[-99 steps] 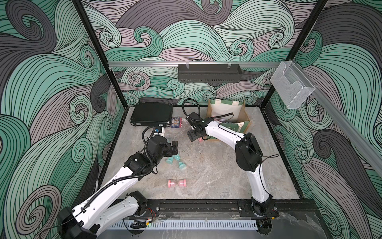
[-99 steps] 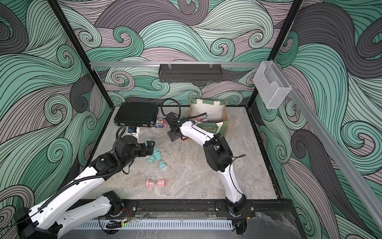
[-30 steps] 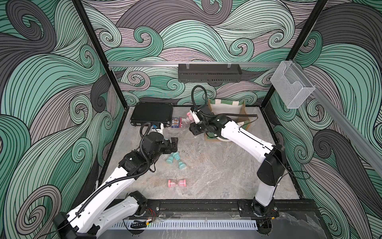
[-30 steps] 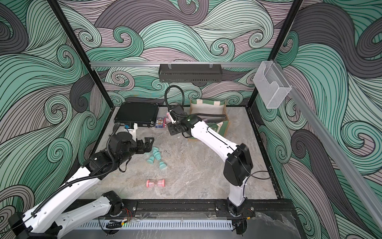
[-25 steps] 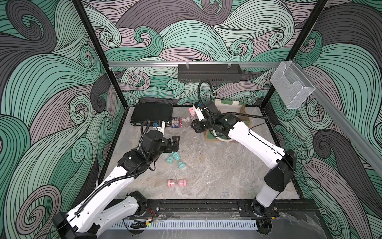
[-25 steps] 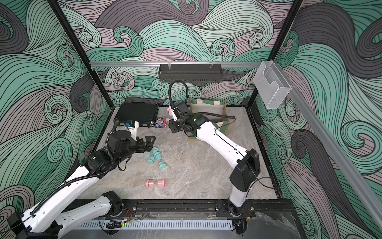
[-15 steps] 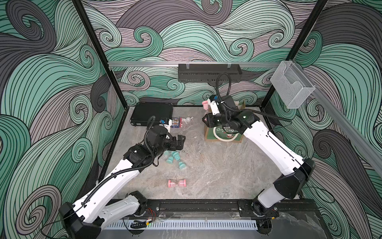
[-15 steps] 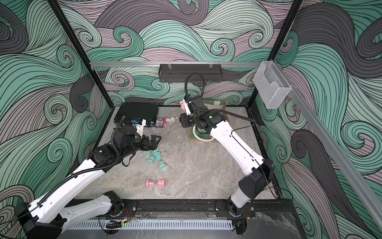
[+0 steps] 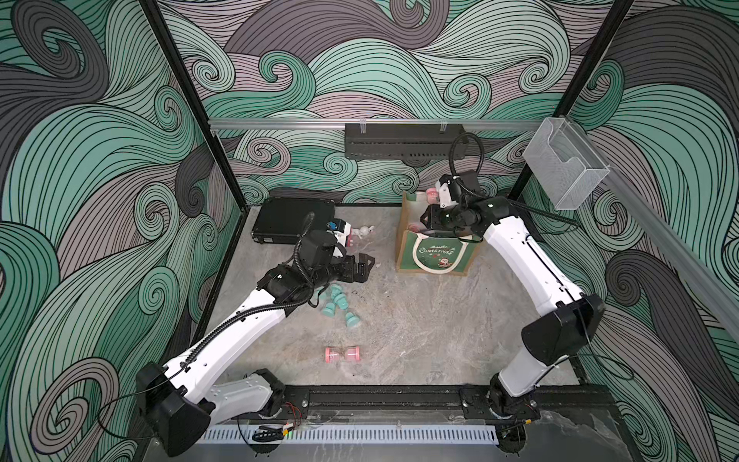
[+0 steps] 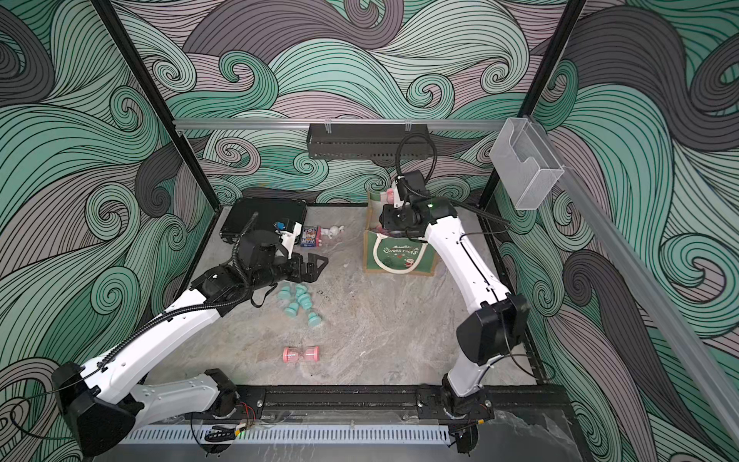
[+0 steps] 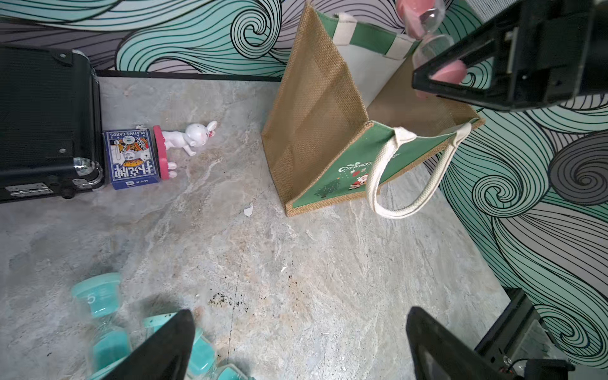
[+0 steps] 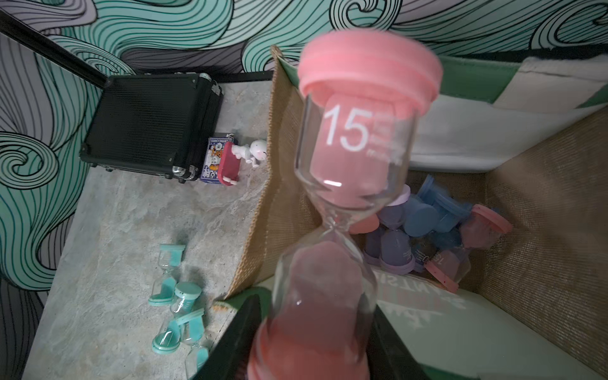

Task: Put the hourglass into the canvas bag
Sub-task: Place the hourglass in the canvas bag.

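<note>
The pink hourglass (image 12: 345,197) reads "15", canvas bag (image 9: 436,251) "CHRISTMAS", card box (image 11: 131,158) "PLAYING CARDS".

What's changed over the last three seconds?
Right end effector carried the held pink hourglass up and rightward, now over the open canvas bag, not released. Left end effector shifted slightly toward the centre, open and empty. Teal hourglasses, the loose pink hourglass and black case unmoved.
</note>
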Robot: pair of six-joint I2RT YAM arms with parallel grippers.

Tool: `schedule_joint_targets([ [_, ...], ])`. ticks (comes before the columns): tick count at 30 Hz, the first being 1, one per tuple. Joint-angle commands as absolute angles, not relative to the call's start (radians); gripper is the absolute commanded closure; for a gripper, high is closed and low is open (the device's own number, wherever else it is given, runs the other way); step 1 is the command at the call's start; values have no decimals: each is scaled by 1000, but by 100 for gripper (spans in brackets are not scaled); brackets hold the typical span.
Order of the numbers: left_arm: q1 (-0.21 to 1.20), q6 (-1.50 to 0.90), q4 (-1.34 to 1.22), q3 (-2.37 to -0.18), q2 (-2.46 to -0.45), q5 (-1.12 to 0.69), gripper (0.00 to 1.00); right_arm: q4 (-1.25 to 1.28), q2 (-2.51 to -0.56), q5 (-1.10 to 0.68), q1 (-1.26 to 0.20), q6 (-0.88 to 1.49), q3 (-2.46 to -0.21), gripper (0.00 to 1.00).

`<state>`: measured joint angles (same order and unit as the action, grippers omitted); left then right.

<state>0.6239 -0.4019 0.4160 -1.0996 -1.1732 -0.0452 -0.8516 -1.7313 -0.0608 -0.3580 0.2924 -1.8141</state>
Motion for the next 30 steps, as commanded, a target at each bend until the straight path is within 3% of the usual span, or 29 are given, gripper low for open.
schedule_joint_targets([
  [1,619,-392,369,-1135,-1205,-77,1,-860,-1786,-84,-338,304,-1861,76],
  [21,617,-428,368,-1134,-1227,-12,1,-856,-2048,12,-296,294,-1898,76],
  [24,617,-428,373,-1135,-1227,-5,1,-804,-2022,32,-296,293,-1842,71],
  [30,617,-440,373,-1139,-1229,-2,1,-790,-1969,32,-296,288,-1833,50],
])
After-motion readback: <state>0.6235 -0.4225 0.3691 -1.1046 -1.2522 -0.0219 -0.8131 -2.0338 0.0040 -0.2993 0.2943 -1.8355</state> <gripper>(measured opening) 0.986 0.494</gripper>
